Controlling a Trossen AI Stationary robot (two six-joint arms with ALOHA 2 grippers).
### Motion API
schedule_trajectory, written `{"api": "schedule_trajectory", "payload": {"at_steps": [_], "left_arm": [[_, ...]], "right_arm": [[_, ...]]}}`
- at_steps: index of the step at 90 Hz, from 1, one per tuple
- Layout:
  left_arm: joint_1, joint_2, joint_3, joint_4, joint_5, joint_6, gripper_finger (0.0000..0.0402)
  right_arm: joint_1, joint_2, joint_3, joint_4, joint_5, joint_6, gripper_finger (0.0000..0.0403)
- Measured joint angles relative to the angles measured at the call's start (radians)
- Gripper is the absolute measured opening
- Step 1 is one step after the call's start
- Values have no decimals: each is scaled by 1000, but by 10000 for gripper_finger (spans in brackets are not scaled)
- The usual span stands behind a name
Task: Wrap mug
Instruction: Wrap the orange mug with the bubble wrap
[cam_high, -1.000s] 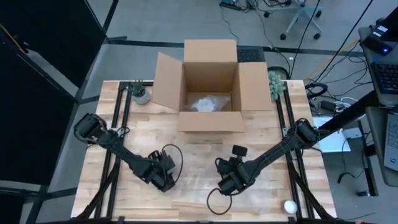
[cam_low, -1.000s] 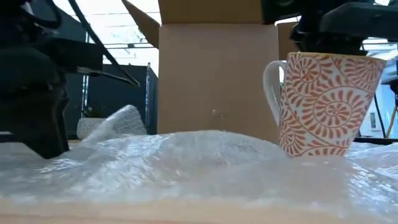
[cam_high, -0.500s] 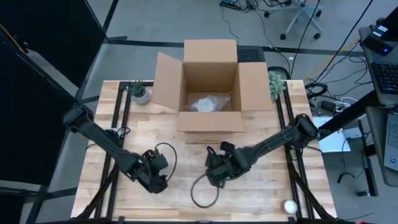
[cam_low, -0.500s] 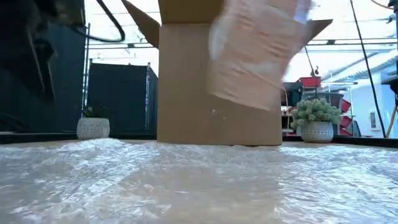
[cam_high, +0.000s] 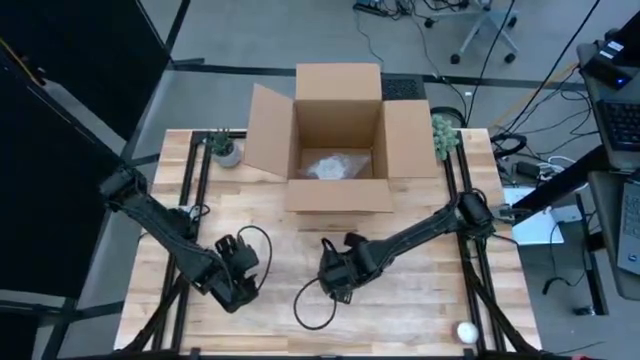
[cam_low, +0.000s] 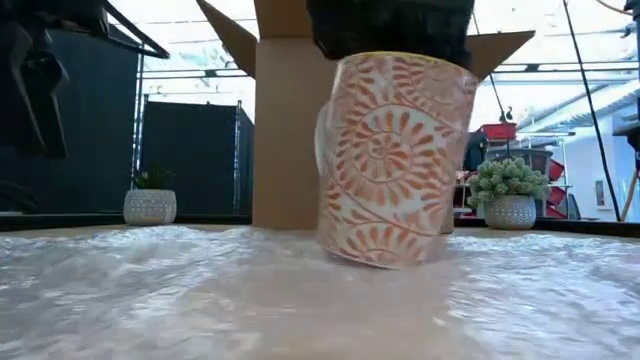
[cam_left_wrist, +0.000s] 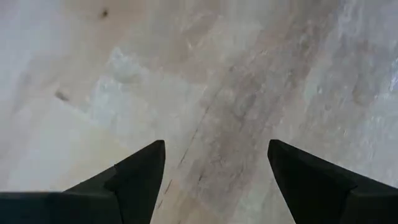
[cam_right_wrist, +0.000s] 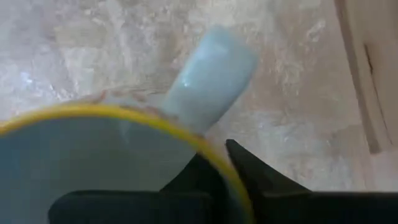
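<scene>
Orange-spiralled ceramic is what we carry: the mug (cam_low: 395, 160) hangs tilted from the right gripper (cam_high: 338, 282), whose jaws pinch its yellow rim (cam_right_wrist: 124, 118) beside the pale handle (cam_right_wrist: 208, 78), one finger inside the cup and one outside. In the low view its base looks to be just at the bubble wrap (cam_low: 300, 300), though we cannot tell whether it touches. The wrap covers the wooden surface (cam_high: 430, 300) toward its front edge, and the mug sits roughly midway between the left and right edges.

As we judge it, the step in hand is setting the mug onto the sheet so it can be rolled. We should lower it gently, level it or lay it deliberately on its side, and let go only once the weight rests on the wrap, since a rim pinch on a tilted mug can slip. Enough free wrap should remain on each side to fold over.

Our right arm reaches in from the right edge, stretched long and low across the surface, wrist bent down over the mug. Our left gripper (cam_high: 235, 283) waits toward the front-left corner, jaws wide apart and empty, pointed down at the wrap. Behind, at the back edge, stands the open cardboard box (cam_high: 338, 140).
</scene>
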Motion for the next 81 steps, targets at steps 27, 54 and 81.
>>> {"api": "schedule_trajectory", "payload": {"at_steps": [27,54,81], "left_arm": [[1,0,0,2,-12,0,273],[1,0,1,7,-15,0,273],[1,0,1,7,-16,1,273]], "right_arm": [[-19,-1,-1,22,1,63,9],[-42,-1,-2,33,-25,112,88],[-44,-1,34,8,-93,50,166]]}}
